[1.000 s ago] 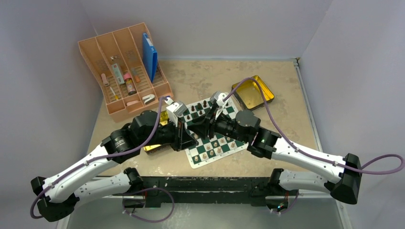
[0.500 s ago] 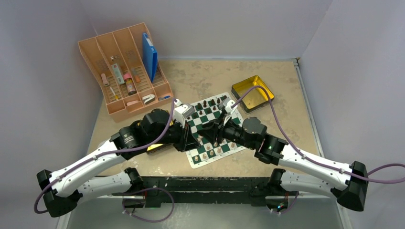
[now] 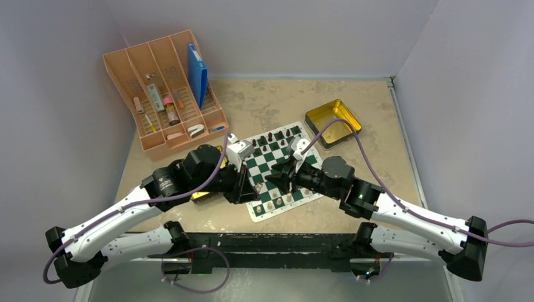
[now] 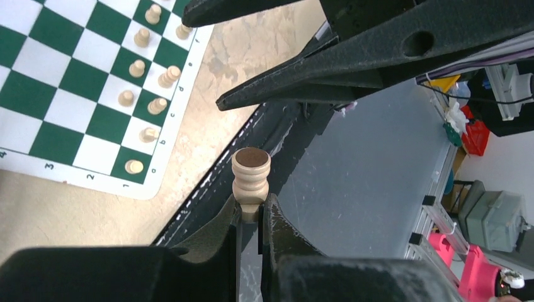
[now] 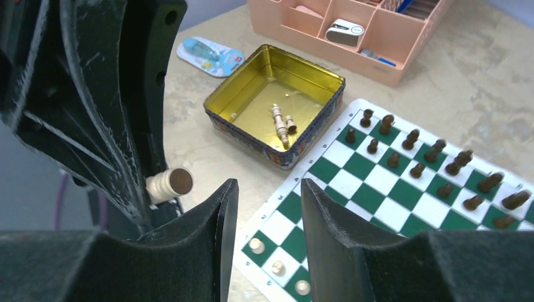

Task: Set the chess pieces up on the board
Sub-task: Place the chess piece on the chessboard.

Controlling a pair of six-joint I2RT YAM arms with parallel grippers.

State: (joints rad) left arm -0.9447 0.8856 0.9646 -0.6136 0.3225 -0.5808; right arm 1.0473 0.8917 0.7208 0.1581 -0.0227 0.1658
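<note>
- Left pincer: clamped on 1 light piece by its narrow top end, with the felt base pointing outward. In the overhead view the piece hangs over the edge of the board, at about 8 o'clock from the board's centre and on no square.
- Right pincer: jaws apart, nothing between them. It faces the left pincer, tips near but not touching. The held piece sits at 9 o'clock of its left finger, outside the gap.
- Judged step: a handover or re-grip before placing.
- Risk 1: the grip is on a small rounded end. A nudge from the right pincer could pivot the piece or pop it out, and it might then roll toward the near edge of the table.
- Risk 2: both pincers crowd 1 spot, so a misaligned approach would knock finger on finger.
- Risk 3: lowering beside the filled rows could topple standing light pieces.
- Counts, light:
  - 9 standing on the board in the left wrist view
  - 1 held
  - at least 2 lying in the tin, at about 9 o'clock of the board
- Counts, other:
  - about 14 dark pieces in 2 rows, with more possibly cut off
  - 2 gold tins in all, the second tin at 2 o'clock
  - 1 pink organizer at 10 o'clock
</note>
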